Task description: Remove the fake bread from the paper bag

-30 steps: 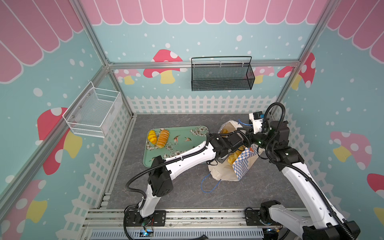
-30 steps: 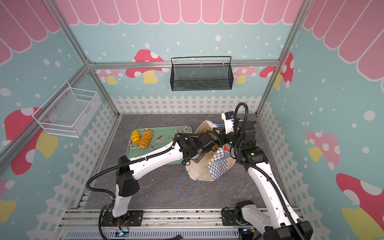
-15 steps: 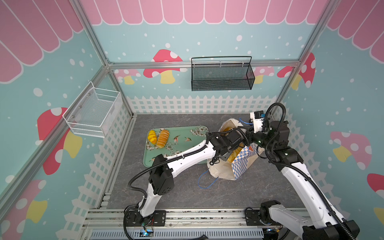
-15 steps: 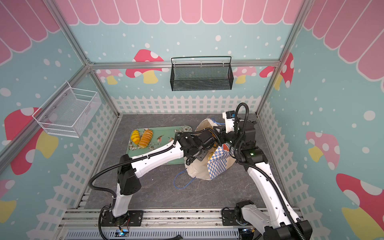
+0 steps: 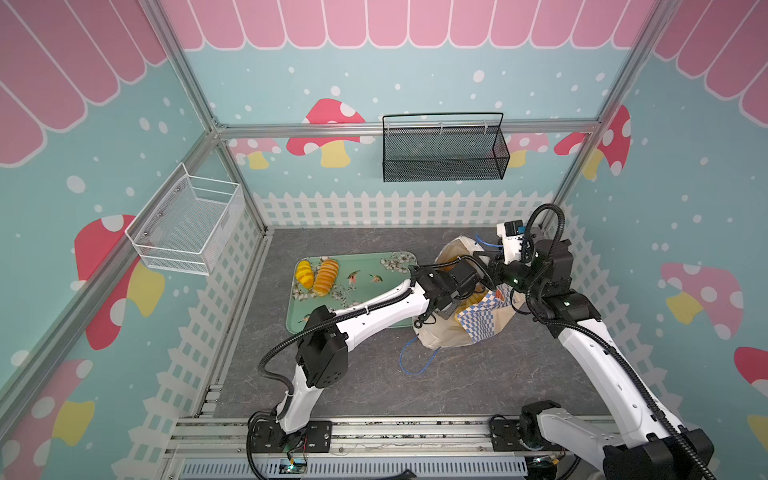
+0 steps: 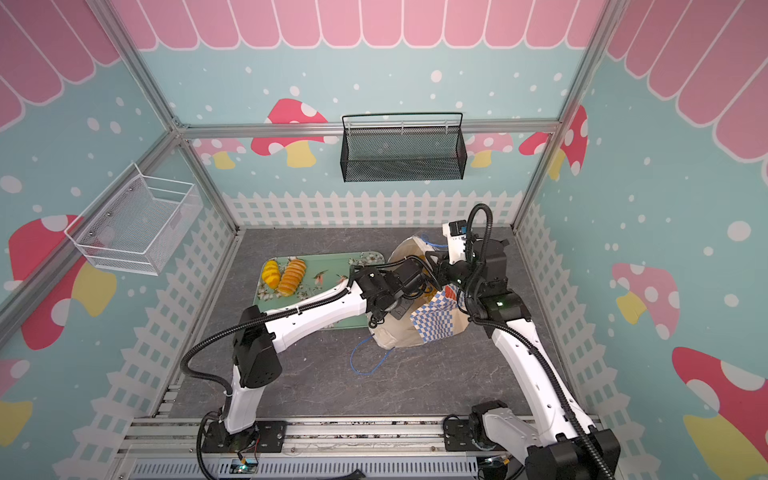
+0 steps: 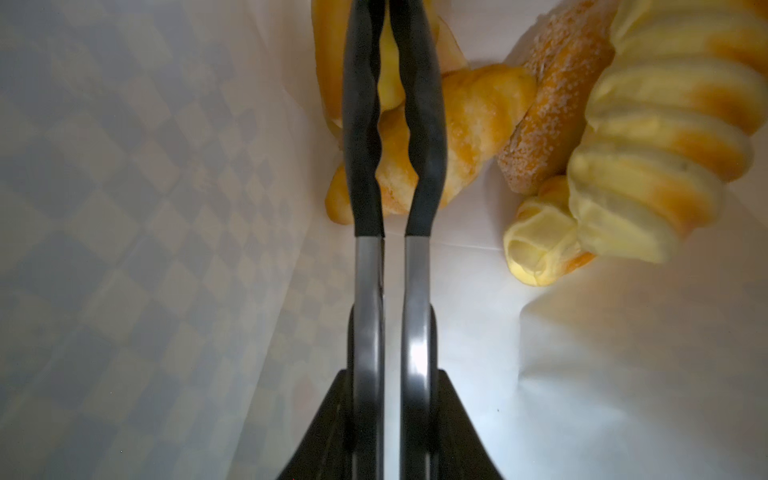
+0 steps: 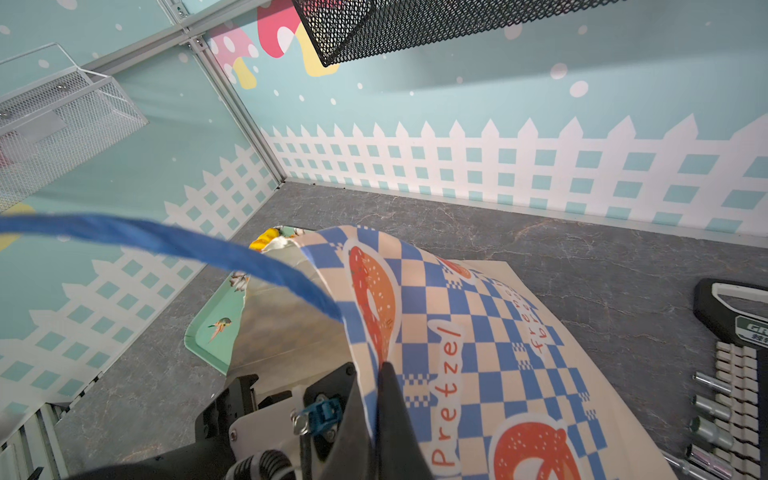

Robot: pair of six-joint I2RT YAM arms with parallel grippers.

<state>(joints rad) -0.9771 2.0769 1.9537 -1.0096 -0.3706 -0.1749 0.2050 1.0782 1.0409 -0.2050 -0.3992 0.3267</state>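
Nearest, a blue cord handle (image 5: 415, 365) is lying loose on the floor in front of the paper bag (image 5: 478, 328), which is slumping beside the tray (image 5: 365, 266); the right gripper (image 8: 376, 374) is pinching the checkered rim, jaws shut on the paper, propping the mouth open; the left gripper (image 7: 390, 83) is reaching deep inside w/ long tong-like fingers (image 7: 365, 145); the two arms are sitting nearly together, slim gap btwn them, over a croissant-shaped piece of the fake bread (image 7: 469, 124), but the tips are running out of frame, so can't tell if they're clamping anything; a sugared stick (image 7: 552, 104), a ridged loaf (image 7: 656, 137) & a small rolled piece (image 7: 540, 241) are lying alongside in the bag; two loaves (image 5: 316, 276) are resting on the tray; farthest, a white wire basket (image 5: 187, 224) & a black mesh basket (image 5: 442, 153) are hanging on the walls; step in hand, prob: grabbing the next piece; next move is calling for a sure pinch, then a clean pull-out through the mouth w/o snagging paper, over to the tray.
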